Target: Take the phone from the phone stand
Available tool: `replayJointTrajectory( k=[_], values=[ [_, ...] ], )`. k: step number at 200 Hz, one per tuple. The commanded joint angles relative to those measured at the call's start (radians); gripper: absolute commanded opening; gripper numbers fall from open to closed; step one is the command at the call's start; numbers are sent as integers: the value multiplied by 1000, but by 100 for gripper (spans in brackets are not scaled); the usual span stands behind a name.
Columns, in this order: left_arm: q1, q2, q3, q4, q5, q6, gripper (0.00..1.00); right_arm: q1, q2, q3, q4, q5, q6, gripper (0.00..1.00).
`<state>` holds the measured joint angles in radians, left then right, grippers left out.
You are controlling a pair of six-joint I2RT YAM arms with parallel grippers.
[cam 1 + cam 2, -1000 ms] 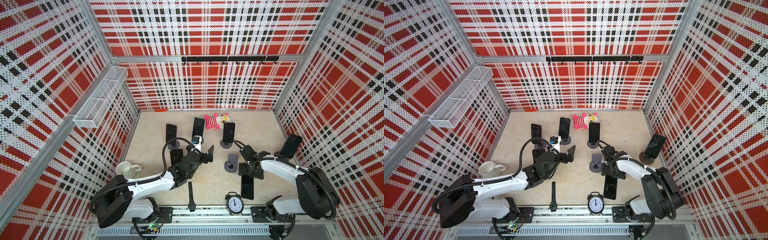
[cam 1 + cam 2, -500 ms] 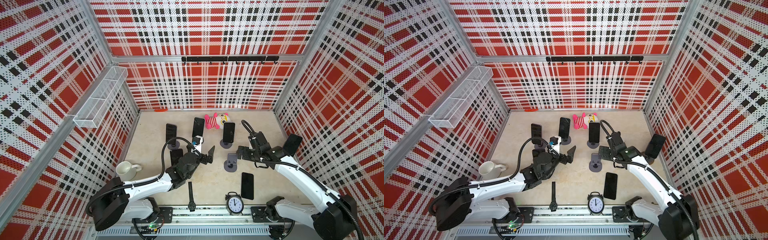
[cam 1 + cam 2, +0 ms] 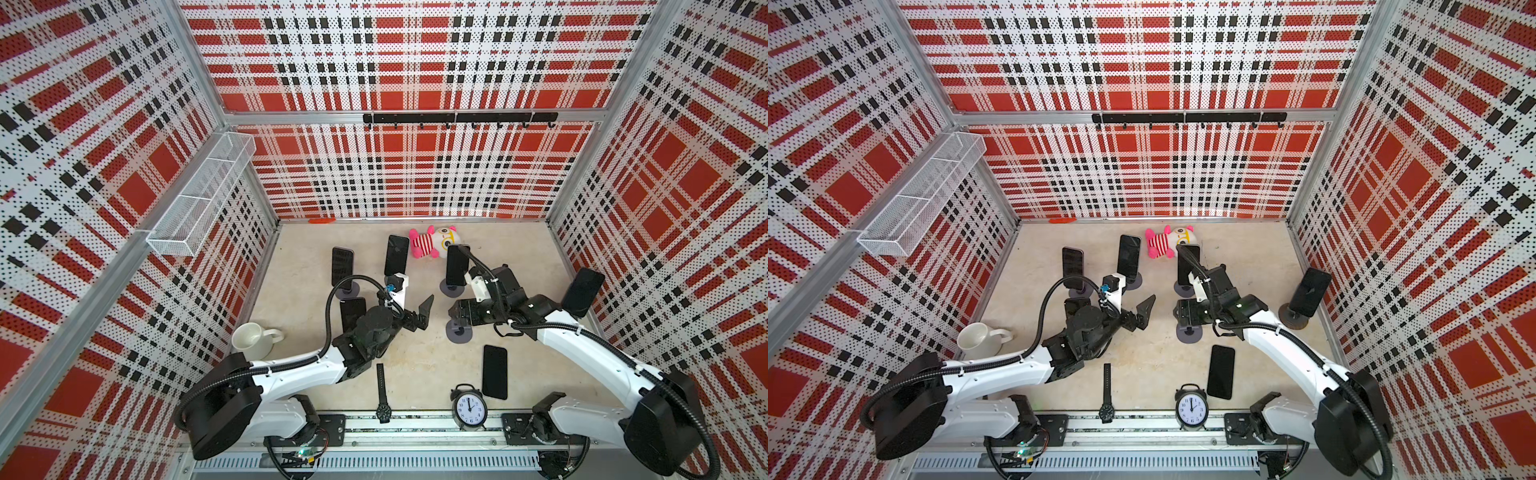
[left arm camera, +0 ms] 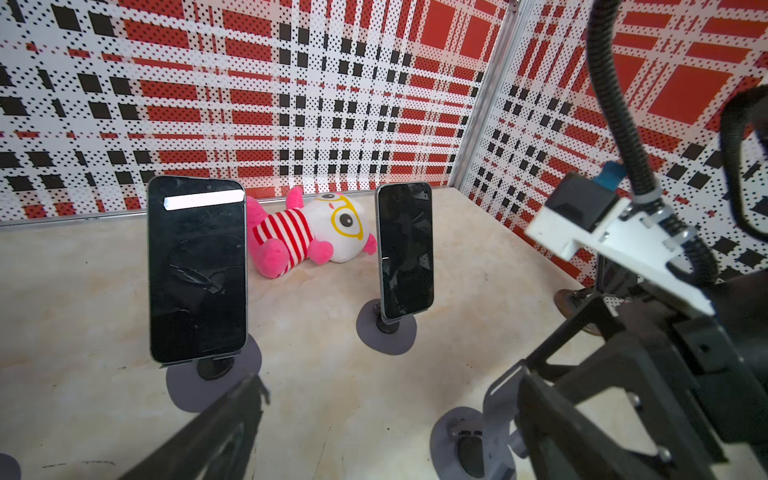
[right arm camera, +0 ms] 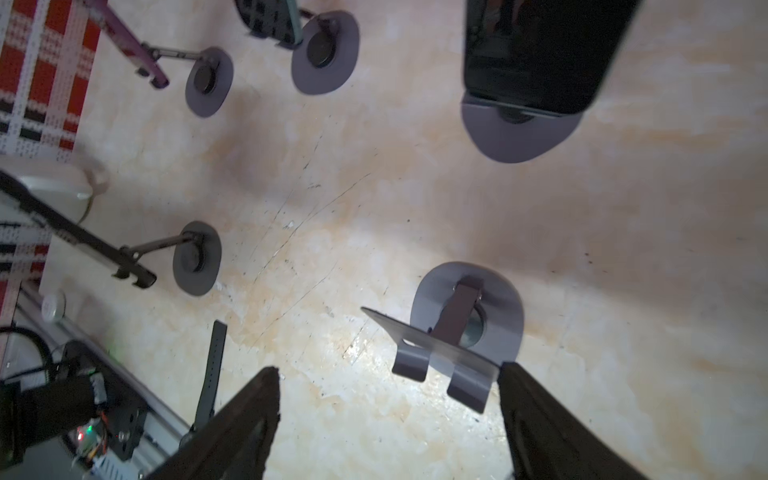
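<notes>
The right end effector has swung up from low over the table and now hangs over the empty phone stand at mid-frame, fingers apart and empty. The phone lies flat on the table, lower right of that stand, near the alarm clock. The left end effector stays put, fingers wide apart.

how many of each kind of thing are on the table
phones: 6
stands: 6
mug: 1
watch: 1
clock: 1
plush: 1
red item at the back wall: 1
total: 17
</notes>
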<state>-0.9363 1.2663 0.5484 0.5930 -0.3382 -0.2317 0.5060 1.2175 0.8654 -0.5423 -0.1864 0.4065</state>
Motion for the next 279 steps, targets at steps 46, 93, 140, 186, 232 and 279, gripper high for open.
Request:
replayJointTrajectory(
  k=[46,93,140,186,232,279],
  values=[
    [10,-7,-21,56,35,-5,98,-133,37,-31,137,-135,-162,88],
    [13,-9,-28,56,31,-6,98,-107,48,-96,254,-259,-156,85],
    [13,0,-25,56,44,-16,98,-57,113,-93,242,-130,-144,83],
    [14,2,-23,57,41,-16,98,-53,141,-81,263,-170,-113,70],
    [19,8,-23,57,36,-16,98,-42,113,-119,293,-50,-57,62],
    [34,22,-22,56,50,-29,98,128,175,-135,359,338,97,70]
  ],
)
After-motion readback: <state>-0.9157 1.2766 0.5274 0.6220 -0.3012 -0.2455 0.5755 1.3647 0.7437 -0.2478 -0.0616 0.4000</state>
